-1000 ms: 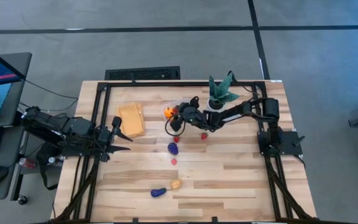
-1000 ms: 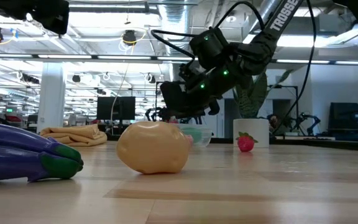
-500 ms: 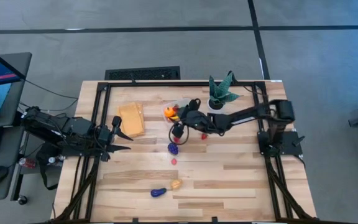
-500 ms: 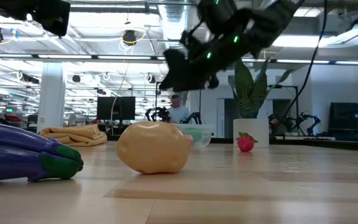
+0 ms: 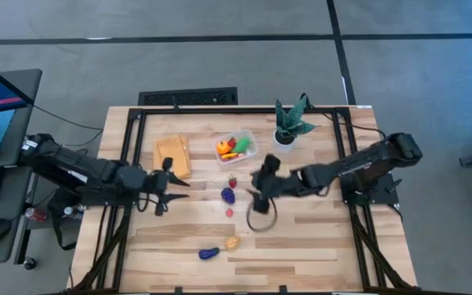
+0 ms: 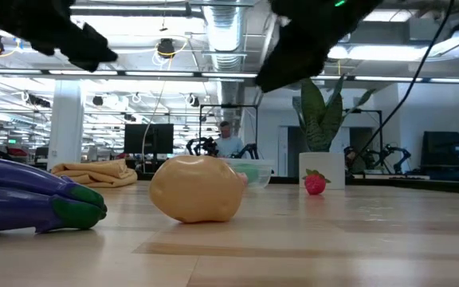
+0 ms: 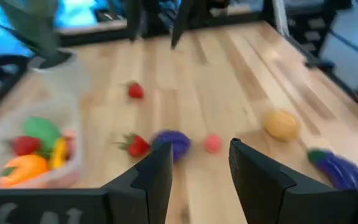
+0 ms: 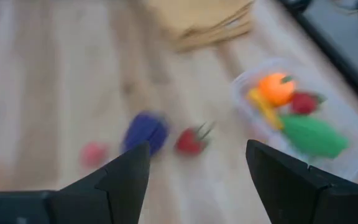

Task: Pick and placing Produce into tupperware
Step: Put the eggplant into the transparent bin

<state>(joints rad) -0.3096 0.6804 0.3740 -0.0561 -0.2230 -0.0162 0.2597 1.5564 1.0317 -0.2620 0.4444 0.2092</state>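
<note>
- Right tool (image 5: 252, 199) sits over mid-desk, just right of the grapes; fingers (image 8: 120, 180) spread apart, nothing between them.
- Left tool (image 5: 179, 182) is over the desk's left part, pointing toward the middle, just below the tan cloth (image 5: 173, 156); fingers (image 7: 157, 177) parted, empty.
- Wrist views: both tools look down on the same loose cluster – purple grapes (image 7: 171, 143), a strawberry (image 7: 135, 145), a small pink bit (image 7: 212, 143).
- Grapes (image 5: 229, 195) lie on bare desk (image 5: 318, 246) between the two tools; a strawberry (image 5: 233, 182) just above them, the pink bit (image 5: 229, 212) just below.
- Left wrist view also shows a 2nd red piece (image 7: 135, 91) farther off, towards the right arm.
- Tupperware (image 5: 236, 147) stands near the back-centre of the desk, w/ orange, green, red & yellow produce (image 8: 277, 88) inside; cloth to its left, potted plant (image 5: 289, 123) to its right.
- Near the front edge: dark eggplant (image 5: 210, 253) and tan round piece (image 5: 232, 242) side by side, close to touching.
- Low view: eggplant (image 6: 30, 195) and tan piece (image 6: 198, 189) fill the foreground; a strawberry (image 6: 315, 183) sits by the white pot (image 6: 322, 169).
- A person (image 6: 228, 139) shows in the room behind the desk.
</note>
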